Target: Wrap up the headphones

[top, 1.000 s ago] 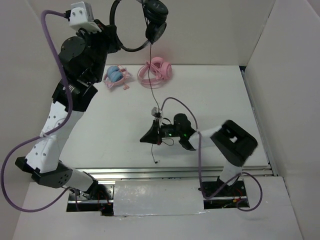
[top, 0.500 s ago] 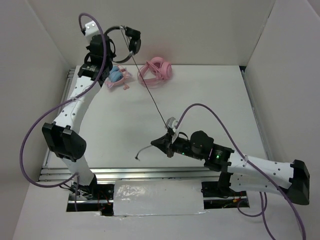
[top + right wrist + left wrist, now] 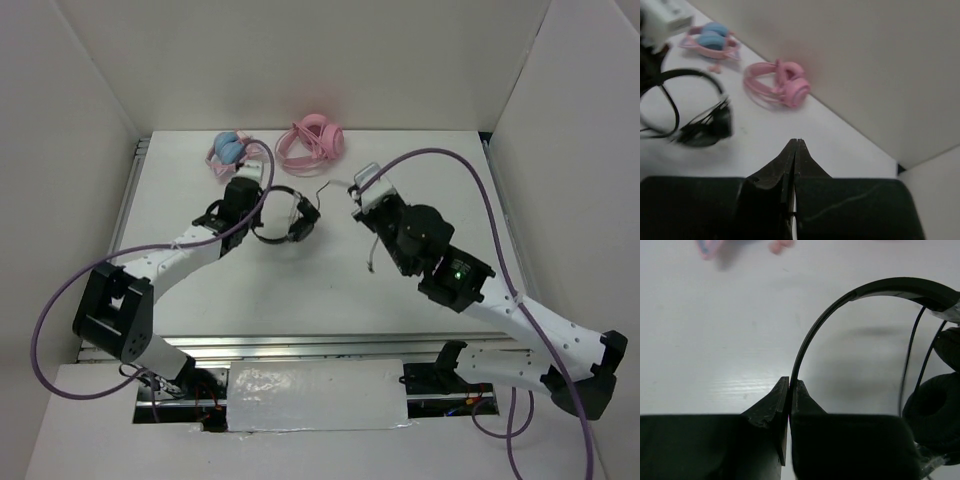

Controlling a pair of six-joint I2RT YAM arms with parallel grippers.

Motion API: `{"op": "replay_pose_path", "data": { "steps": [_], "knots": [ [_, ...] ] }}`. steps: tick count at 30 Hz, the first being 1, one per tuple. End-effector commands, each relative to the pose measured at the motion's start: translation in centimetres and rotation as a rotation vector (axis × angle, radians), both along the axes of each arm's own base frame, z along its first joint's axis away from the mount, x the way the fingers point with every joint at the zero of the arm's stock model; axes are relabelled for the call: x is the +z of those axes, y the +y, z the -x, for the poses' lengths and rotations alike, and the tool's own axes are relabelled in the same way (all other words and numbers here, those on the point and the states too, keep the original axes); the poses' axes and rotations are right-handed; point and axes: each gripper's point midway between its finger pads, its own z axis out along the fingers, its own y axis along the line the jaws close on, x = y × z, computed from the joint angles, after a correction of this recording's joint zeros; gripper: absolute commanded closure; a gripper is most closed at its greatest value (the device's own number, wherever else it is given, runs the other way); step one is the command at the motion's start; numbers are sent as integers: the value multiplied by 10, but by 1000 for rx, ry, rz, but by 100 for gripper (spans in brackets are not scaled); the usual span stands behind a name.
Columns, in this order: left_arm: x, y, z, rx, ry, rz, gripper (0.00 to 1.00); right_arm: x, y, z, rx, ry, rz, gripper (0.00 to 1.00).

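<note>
Headphones brought down from high in the air to just above the table, cable gone slack.

The left gripper (image 3: 262,213) had its fingers pressed tight on the thin headband (image 3: 810,337) of the black headphones (image 3: 290,222), now left of table centre; they were still held just above the surface. A second before they hung high by the back wall (image 3: 400,60) with the cable (image 3: 320,187) pulled taut. The right gripper (image 3: 357,197) had swung rearward, fingers closed, apparently pinching that cable, with a loose tail (image 3: 371,262) dangling. Two strands crossed by the earcups (image 3: 932,405), so the wrap looked partly done, I'd say. The pink headphones (image 3: 312,143) and pink-and-blue headphones (image 3: 230,150) sat just behind, so it was tight at the rear; the table (image 3: 450,200) had more room near and right.
</note>
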Motion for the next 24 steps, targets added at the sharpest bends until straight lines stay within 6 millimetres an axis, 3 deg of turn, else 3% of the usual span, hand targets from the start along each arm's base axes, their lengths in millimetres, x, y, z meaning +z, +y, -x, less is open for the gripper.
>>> {"op": "replay_pose_path", "data": {
  "steps": [1,2,3,4,6,7,9,10,14,16,19,20,23,24],
  "knots": [
    [27,-61,21,-322,-119,62,100,42,-30,-32,-115,-107,101,100],
    [30,-77,37,-404,-126,63,100,55,-35,-38,-135,-121,94,100],
    [25,-86,50,-457,-113,71,100,56,-36,-49,-159,-121,127,100],
    [5,-94,69,-519,-68,78,100,70,-50,-58,-211,-145,115,100],
    [10,-119,98,-648,-97,128,100,75,-55,-74,-242,-151,132,100],
    [-3,-127,117,-703,-78,140,100,91,-71,-82,-287,-169,111,100],
    [1,-136,137,-770,-90,180,100,88,-75,-101,-291,-143,106,100],
    [-5,-142,154,-824,-64,193,100,98,-81,-106,-302,-153,85,100],
    [0,-146,184,-888,-69,199,100,102,-122,-140,-416,-138,57,100],
    [-2,-147,196,-909,-58,192,100,108,-147,-152,-471,-126,17,100],
    [-1,-151,211,-944,-62,207,100,111,-166,-161,-491,-99,-36,100],
    [-1,-152,215,-955,-63,214,100,103,-182,-170,-527,-76,-35,100],
    [6,-154,226,-989,-90,241,100,82,-195,-184,-529,-11,-60,100],
    [8,-154,227,-992,-100,243,100,74,-211,-187,-554,13,-65,100]
  ]
}}
